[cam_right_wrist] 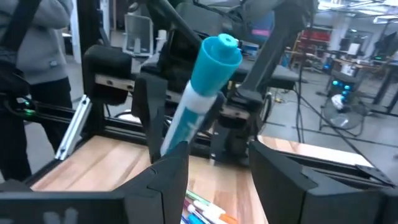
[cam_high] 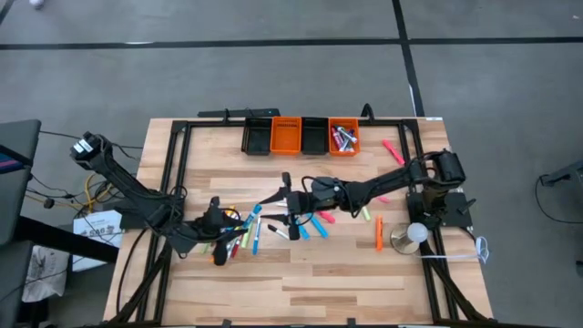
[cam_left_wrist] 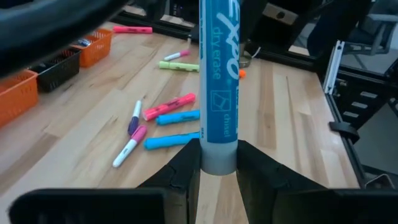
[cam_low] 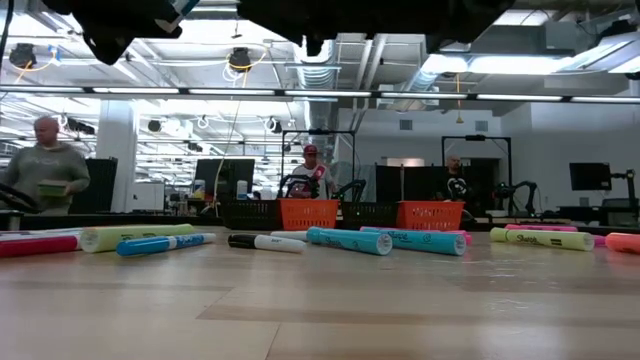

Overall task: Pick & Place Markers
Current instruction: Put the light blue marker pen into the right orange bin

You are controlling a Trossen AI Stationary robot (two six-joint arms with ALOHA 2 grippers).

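With your left gripper [cam_left_wrist: 217,167] clamped on the blue Expo marker [cam_left_wrist: 219,74] above the marker pile [cam_high: 273,223] and your right gripper [cam_right_wrist: 217,165] open around its end, close the right squarely before the left lets go.

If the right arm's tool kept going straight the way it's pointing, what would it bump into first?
Probably the left arm's tool. The right tool faces it across the table, and the blue marker appears held by that left tool between them, so the marker would likely be met first. Depth is hard to judge.
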